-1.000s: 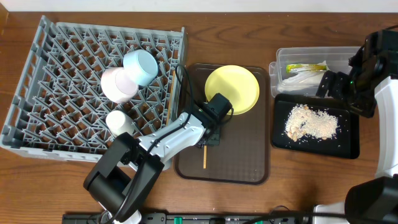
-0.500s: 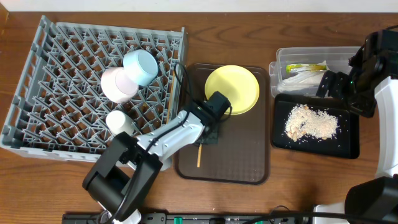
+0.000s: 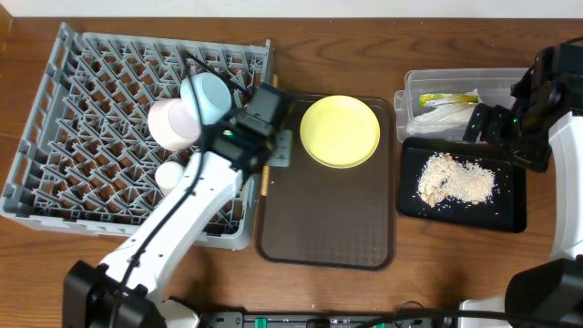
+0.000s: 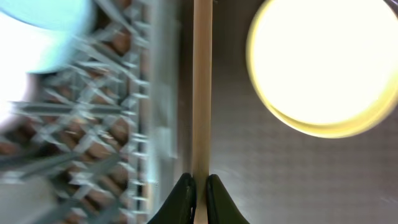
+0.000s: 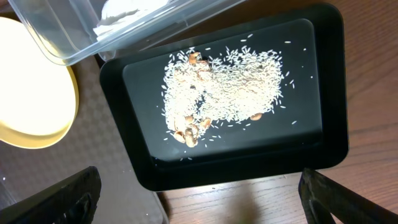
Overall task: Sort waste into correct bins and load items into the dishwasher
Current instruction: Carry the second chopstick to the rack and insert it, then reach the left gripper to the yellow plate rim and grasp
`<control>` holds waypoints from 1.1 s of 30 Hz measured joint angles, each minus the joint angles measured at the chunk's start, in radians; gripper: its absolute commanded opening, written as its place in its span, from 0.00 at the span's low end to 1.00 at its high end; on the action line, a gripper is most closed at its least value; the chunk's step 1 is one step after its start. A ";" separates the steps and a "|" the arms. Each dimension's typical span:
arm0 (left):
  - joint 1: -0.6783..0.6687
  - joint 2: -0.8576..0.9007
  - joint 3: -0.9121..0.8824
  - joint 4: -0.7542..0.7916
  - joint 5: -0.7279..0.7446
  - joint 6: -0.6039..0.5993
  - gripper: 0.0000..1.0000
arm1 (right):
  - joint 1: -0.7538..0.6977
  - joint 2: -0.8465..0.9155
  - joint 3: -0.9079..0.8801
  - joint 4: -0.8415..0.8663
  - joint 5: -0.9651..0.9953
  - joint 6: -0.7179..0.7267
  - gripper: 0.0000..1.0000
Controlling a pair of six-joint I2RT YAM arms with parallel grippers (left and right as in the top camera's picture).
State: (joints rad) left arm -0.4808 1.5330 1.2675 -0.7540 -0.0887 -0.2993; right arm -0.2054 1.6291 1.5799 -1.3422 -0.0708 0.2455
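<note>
The left gripper [image 4: 199, 186] is pinched shut on a wooden chopstick [image 4: 202, 93], held along the dish rack's [image 4: 106, 124] edge, beside the yellow plate [image 4: 323, 62] on the brown tray [image 4: 261, 174]. Contact with the rack cannot be told through the blur. The right gripper [image 5: 199, 194] is spread wide over the black tray [image 5: 311, 143] and its food scraps [image 5: 224, 87].

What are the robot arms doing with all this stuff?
They're tidying up after a meal. The left gripper is pinching a wooden chopstick, holding it between the grey dish rack and the yellow plate on the brown tray. A light blue bowl and a white bowl sit in the rack. The right gripper hangs open above the black tray of food scraps.
</note>
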 measured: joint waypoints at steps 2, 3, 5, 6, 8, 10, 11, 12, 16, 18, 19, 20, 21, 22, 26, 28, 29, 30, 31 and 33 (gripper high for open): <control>0.034 0.005 0.000 0.005 -0.027 0.032 0.08 | 0.000 0.000 0.000 0.000 0.000 0.000 0.99; 0.051 0.013 0.000 0.009 -0.035 0.045 0.08 | 0.000 0.000 0.000 0.000 0.000 0.000 0.99; 0.080 0.031 0.000 0.021 -0.049 0.064 0.08 | 0.000 0.000 0.000 0.000 0.000 0.000 0.99; 0.094 0.041 0.000 0.027 -0.054 0.069 0.13 | 0.000 0.000 0.000 0.000 0.000 0.000 0.99; 0.117 0.064 0.000 0.036 -0.061 0.080 0.17 | 0.000 0.000 0.000 0.000 0.000 0.000 0.99; 0.133 0.085 0.000 0.043 -0.068 0.092 0.34 | 0.000 0.000 0.000 0.000 0.000 0.000 0.99; 0.138 0.092 0.000 0.043 -0.069 0.100 0.40 | 0.000 0.000 0.000 0.000 0.000 0.000 0.99; 0.141 0.097 0.000 0.043 -0.072 0.096 0.45 | 0.000 0.000 0.000 0.000 0.000 0.000 0.99; 0.143 0.096 0.000 0.044 -0.075 0.099 0.61 | 0.000 0.000 0.000 0.000 0.000 0.000 0.99; 0.143 0.092 0.000 0.044 -0.068 0.099 0.64 | 0.000 0.000 0.000 0.000 0.000 0.000 0.99; 0.143 0.087 0.000 0.045 -0.057 0.099 0.66 | 0.000 0.000 0.000 0.000 0.000 0.000 0.99; 0.143 0.077 0.000 0.048 -0.042 0.098 0.67 | 0.000 0.000 0.000 0.000 0.000 0.000 0.99; 0.143 0.059 0.000 0.062 -0.008 0.097 0.67 | 0.000 0.000 0.000 0.000 0.000 0.000 0.99; 0.143 0.051 0.000 0.070 0.006 0.098 0.67 | 0.000 0.000 0.000 0.000 0.000 0.000 0.99; 0.135 0.000 0.000 0.169 0.134 0.098 0.67 | 0.000 0.000 0.000 0.002 0.000 0.000 0.99; 0.116 -0.006 0.000 0.207 0.172 0.113 0.69 | 0.000 0.000 0.000 0.002 0.000 0.000 0.99; 0.101 -0.002 0.000 0.225 0.187 0.129 0.72 | 0.000 0.000 0.000 0.001 0.000 0.000 0.99; 0.087 0.004 0.000 0.237 0.196 0.146 0.72 | 0.000 0.000 0.000 0.002 0.000 0.000 0.99; 0.068 0.013 0.000 0.248 0.205 0.170 0.72 | 0.000 0.000 0.000 0.002 0.000 0.000 0.99; 0.026 0.039 0.000 0.266 0.218 0.220 0.72 | 0.000 0.000 0.000 0.001 0.000 0.000 0.99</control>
State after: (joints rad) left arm -0.4553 1.5723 1.2675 -0.4885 0.1295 -0.0792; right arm -0.2054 1.6291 1.5799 -1.3411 -0.0708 0.2455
